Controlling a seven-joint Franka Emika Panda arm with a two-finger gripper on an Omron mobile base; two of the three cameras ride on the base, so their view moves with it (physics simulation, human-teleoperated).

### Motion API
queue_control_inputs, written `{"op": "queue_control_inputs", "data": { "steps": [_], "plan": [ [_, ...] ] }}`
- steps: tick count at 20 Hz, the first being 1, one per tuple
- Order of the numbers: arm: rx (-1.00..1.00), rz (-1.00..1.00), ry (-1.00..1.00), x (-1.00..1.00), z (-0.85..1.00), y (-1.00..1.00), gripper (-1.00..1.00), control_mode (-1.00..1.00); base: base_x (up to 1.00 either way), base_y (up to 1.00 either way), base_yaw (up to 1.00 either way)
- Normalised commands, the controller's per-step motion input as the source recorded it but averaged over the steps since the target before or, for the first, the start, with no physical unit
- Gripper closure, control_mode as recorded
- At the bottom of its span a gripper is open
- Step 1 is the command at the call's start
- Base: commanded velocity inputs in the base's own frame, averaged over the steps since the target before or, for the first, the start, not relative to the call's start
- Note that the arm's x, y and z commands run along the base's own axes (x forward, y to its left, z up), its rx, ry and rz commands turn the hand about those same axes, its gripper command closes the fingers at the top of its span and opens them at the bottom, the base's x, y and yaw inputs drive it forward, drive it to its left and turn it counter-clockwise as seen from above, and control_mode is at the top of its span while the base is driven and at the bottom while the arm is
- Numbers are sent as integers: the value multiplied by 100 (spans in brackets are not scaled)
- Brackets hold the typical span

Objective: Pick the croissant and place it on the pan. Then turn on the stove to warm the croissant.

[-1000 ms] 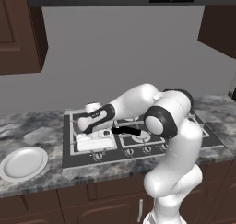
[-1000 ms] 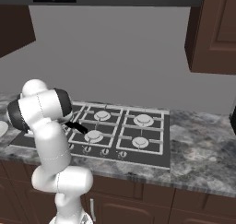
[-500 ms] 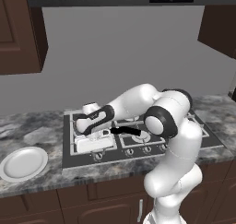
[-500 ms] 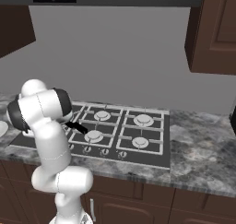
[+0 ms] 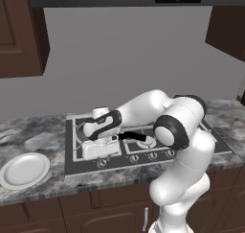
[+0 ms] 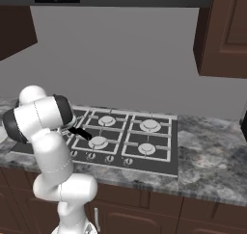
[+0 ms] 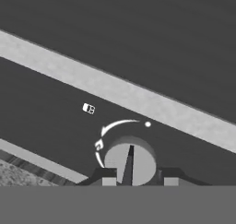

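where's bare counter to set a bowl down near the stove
Bare granite lies right of the stove, toward the right cabinet, and along the back left between the plate and the wall. The stove's front left is crowded: the end effector is at the knobs, the pan beside it.

Two rear base views share the stove (image 6: pixel 125 136); hand camera sits close above it.

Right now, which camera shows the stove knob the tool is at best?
The hand view: the knob sits big and close between the tool tips. The left base view shows that knob small, just below the hand over the stove. The right base view shows tiny knobs; the arm blocks that corner.
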Motion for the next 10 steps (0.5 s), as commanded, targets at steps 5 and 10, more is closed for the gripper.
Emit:
{"op": "queue_control_inputs", "data": {
  "steps": [5, 10],
  "plan": [
    [7, 30, 0, -37, -42, 0, 100, -100, 0, 0, 0],
    [2, 40, 0, -7, -50, 0, 100, -100, 0, 0, 0]
  ]
}}
